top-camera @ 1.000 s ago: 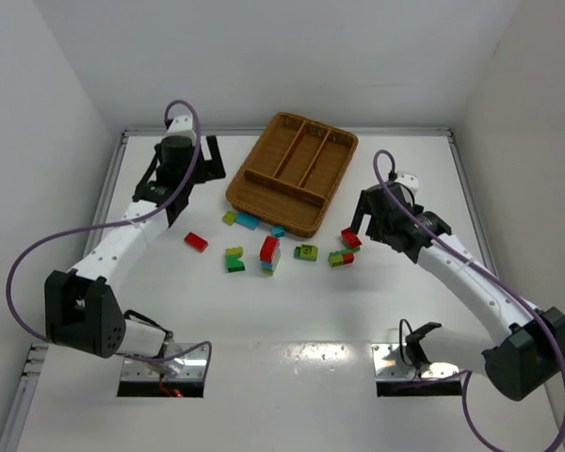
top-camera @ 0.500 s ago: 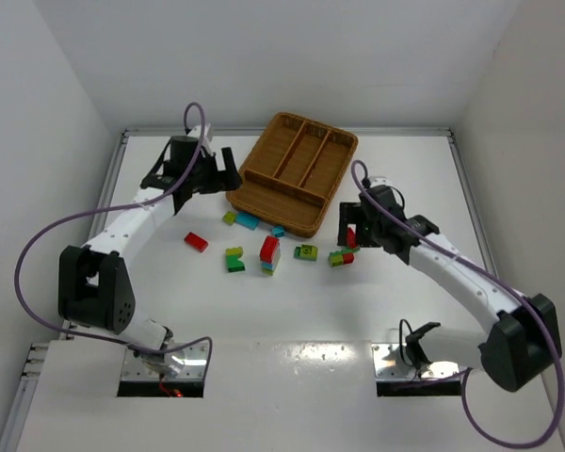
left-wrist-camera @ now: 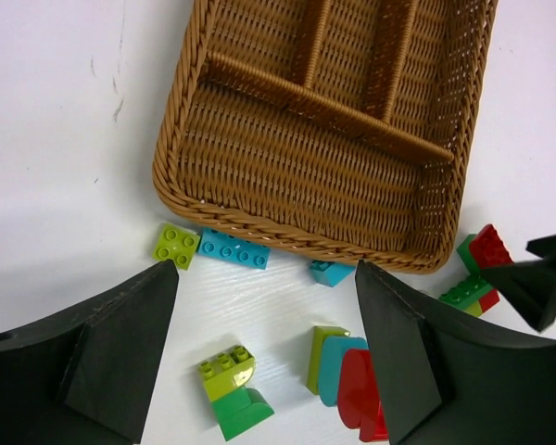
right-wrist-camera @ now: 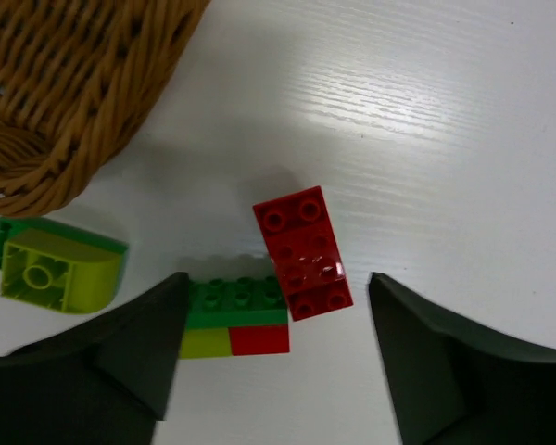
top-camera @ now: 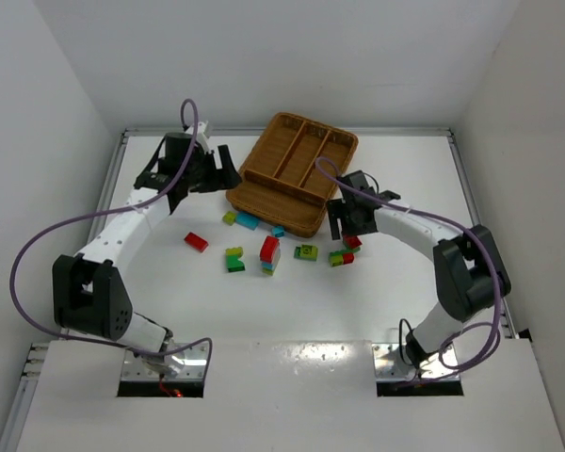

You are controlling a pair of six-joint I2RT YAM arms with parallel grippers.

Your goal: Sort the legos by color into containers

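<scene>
The legos [top-camera: 269,254] all lie on the white counter [top-camera: 358,311], in a loose row just in front of the near wall of the wicker tray [top-camera: 292,188] and outside its long compartments. A lone red piece [top-camera: 196,242] sits at the left end. A small lime piece [left-wrist-camera: 176,246] and a light blue brick [left-wrist-camera: 232,248] lie side by side against the wicker. Near the middle stands a red, blue and lime cluster [left-wrist-camera: 345,375].

At the right end, the right gripper [right-wrist-camera: 278,278] hangs low over a studded red brick [right-wrist-camera: 301,252]. Its jaws are released, one on either side of the brick and touching neither side. A green, lime and red stack [right-wrist-camera: 236,320] lies just beside that brick.

The left gripper [left-wrist-camera: 266,278] hovers above the tray's near left corner, its jaws also released and spread wide.
</scene>
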